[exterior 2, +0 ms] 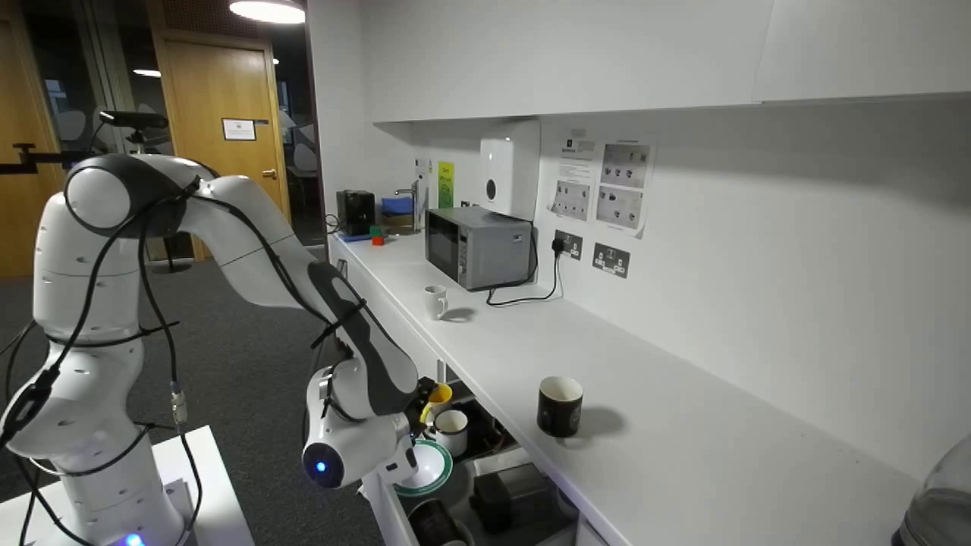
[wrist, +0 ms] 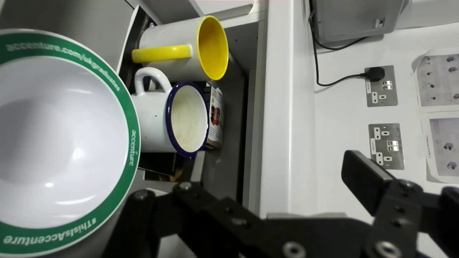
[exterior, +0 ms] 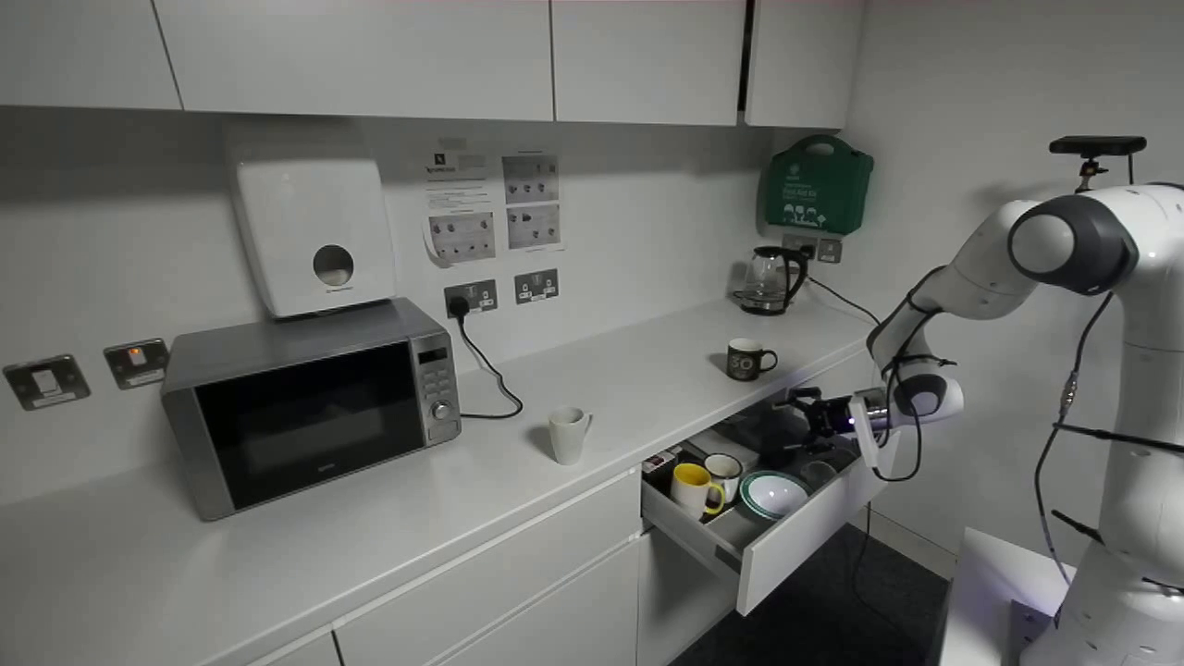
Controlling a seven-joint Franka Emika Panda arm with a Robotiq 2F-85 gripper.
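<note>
Gripper [wrist: 276, 161] jaws wide apart, nothing held that we can see. By it: our pulled-out drawer [exterior: 805, 532] with bowl [wrist: 64, 143], blue-rimmed mug [wrist: 154, 122], then yellow-handled mug [wrist: 181, 50], openings up, likely packed for storage. Well beyond, on the counter [exterior: 638, 375]: microwave [exterior: 310, 416].

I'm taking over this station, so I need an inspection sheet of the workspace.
Surface: white counter above an open drawer
Job's things: yellow-handled mug, blue-rimmed mug and bowl in the drawer
Clutter: carton in the drawer; black mug, white mug on the counter
Gripper: open, nothing seen held, by the drawer
Cables: microwave lead plugged in; arm cables strapped on, some looping slack
Surroundings: microwave, kettle on the counter; first-aid kit on the wall
</note>
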